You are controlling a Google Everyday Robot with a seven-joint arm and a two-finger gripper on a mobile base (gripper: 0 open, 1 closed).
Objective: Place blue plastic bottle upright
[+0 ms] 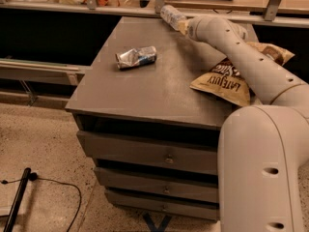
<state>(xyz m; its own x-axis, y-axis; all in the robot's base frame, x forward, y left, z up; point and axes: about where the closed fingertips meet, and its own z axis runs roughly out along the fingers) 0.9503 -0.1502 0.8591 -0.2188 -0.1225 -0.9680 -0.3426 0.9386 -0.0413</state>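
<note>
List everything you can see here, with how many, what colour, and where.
blue plastic bottle: one, clear pale blue, tilted at the table's far edge
crushed can: one, silver and blue, lying left of centre on the table
chip bag: one, tan and brown, table's right side, partly hidden by the arm
table: one, grey, three drawers in front
cable: one, black, floor at lower left
arm: one, white, reaching from lower right
tool: one, at the arm's end, against the bottle

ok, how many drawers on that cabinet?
3, stacked under the top: upper drawer, middle drawer, bottom drawer. None look hidden. End effector sits at the blue plastic bottle by the back edge.
</note>
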